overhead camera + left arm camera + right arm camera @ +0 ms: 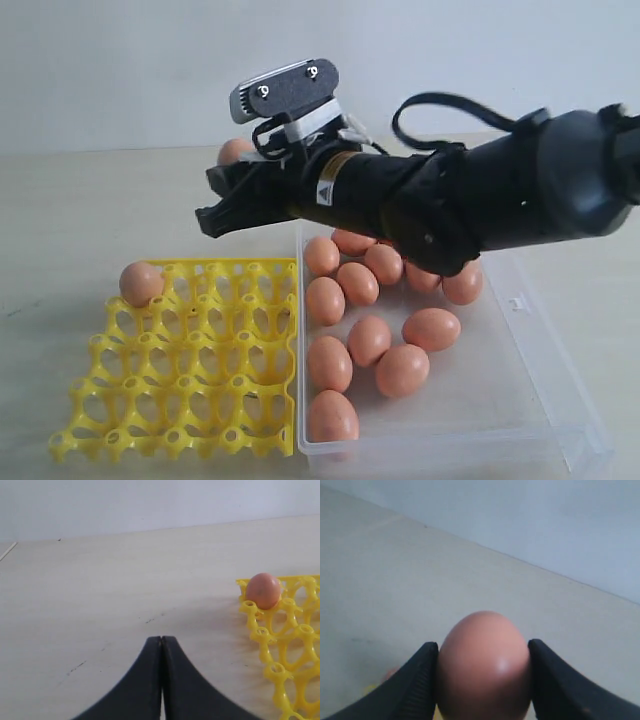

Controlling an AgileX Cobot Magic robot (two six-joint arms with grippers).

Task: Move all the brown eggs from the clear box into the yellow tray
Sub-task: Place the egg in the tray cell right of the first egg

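Observation:
My right gripper (218,196) reaches in from the right and hangs above the far right corner of the yellow tray (180,372). It is shut on a brown egg (483,672), whose top peeks over the fingers (236,151). One brown egg (141,283) sits in the tray's far left corner cup, also visible in the left wrist view (263,590). Several brown eggs (369,340) lie loose in the clear box (545,405), right of the tray. My left gripper (161,640) is shut on nothing, well above bare table beside the tray (280,635); the exterior view does not show it.
The right arm's black forearm (470,205) crosses above the far end of the clear box and hides some eggs there. The pale tabletop (90,210) runs to a white wall behind. A small latch tab (516,303) sits on the box's right wall.

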